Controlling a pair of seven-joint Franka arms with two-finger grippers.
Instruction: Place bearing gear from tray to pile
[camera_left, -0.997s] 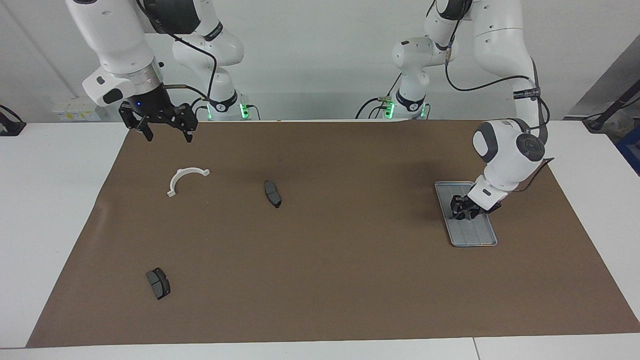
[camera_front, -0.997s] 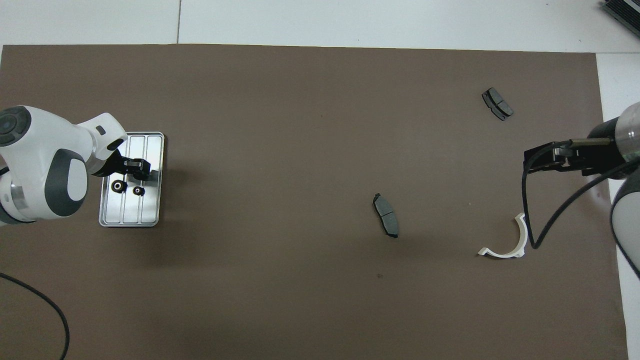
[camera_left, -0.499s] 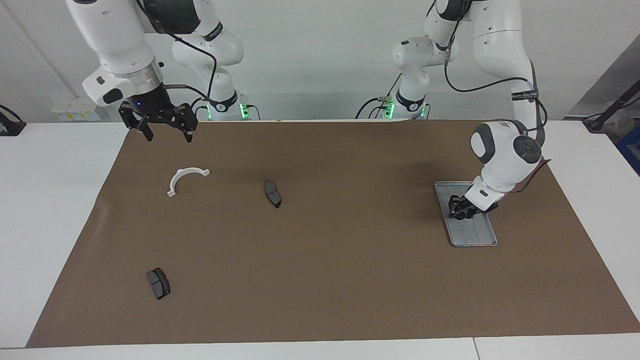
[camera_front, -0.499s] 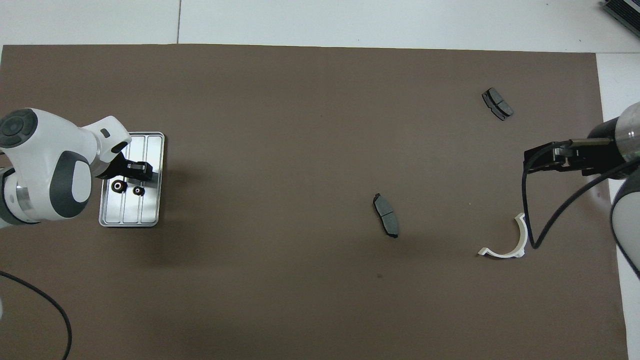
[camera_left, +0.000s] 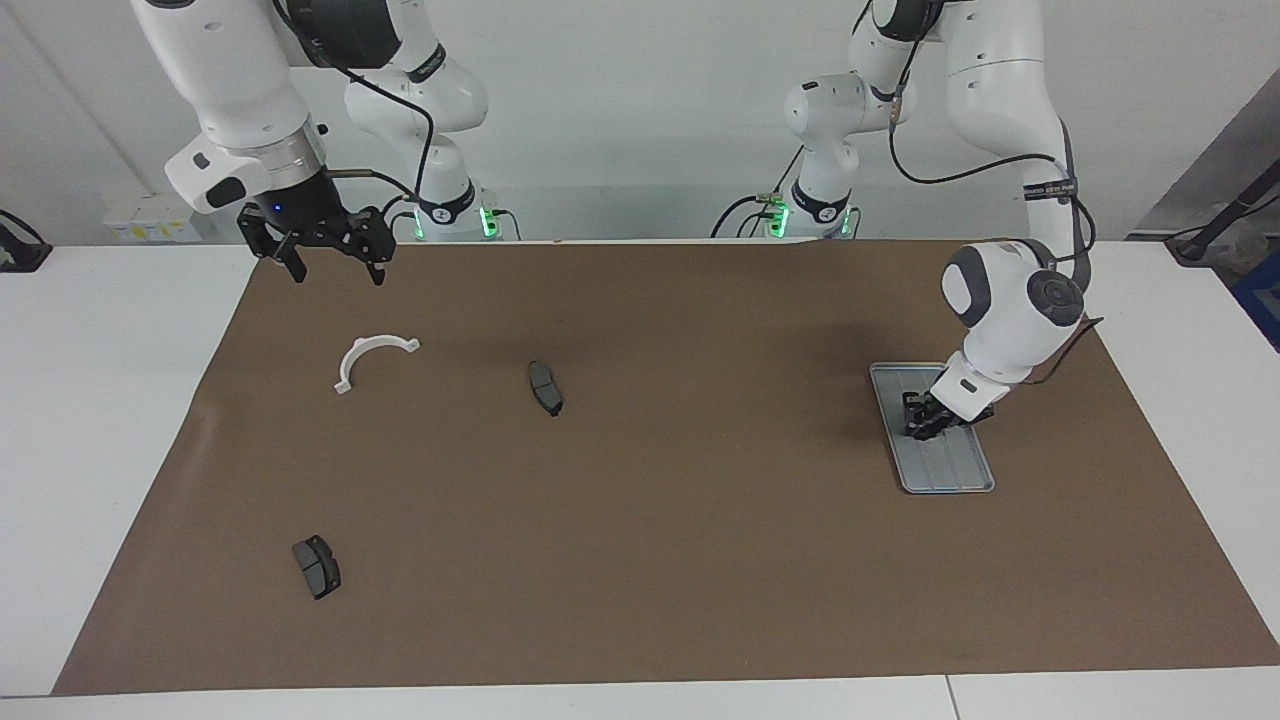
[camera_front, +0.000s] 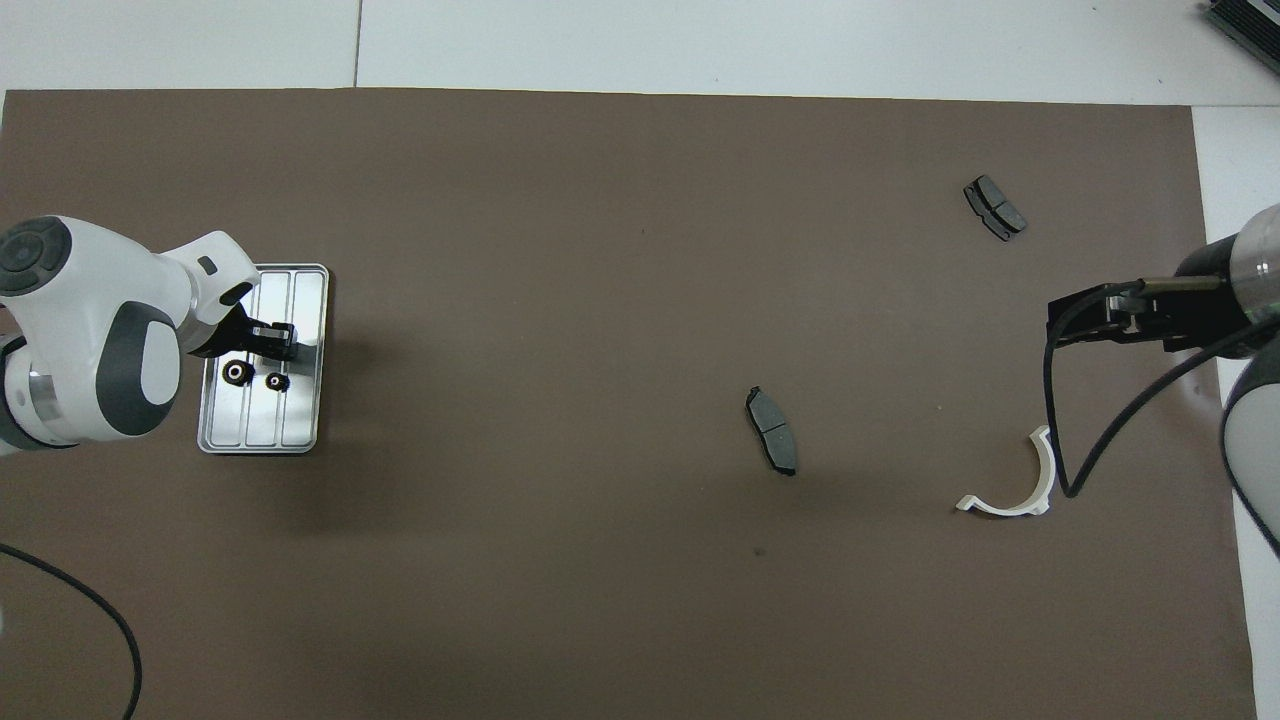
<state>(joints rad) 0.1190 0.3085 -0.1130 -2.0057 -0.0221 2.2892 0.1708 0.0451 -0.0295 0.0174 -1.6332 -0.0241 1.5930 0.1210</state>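
Left claw (camera_front: 283, 342) over the tray (camera_front: 303, 290) – two gears (camera_front: 236, 373) beside it – right claw (camera_front: 1085, 322) waits

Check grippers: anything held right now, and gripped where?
Nothing visibly held. Both gears lie on the tray beside the left gripper; right gripper waits empty.

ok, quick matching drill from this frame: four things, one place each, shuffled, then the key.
Things:
1. gears
2. bracket
3. left gripper
4. right gripper

Places:
A. raised, over the mat's edge at the right arm's end
B. down over the tray, beside the gears
C. flat on the mat, under the right arm's cable
D. in the tray, side by side

Pairs: 1-D, 2-C, 3-B, 4-A
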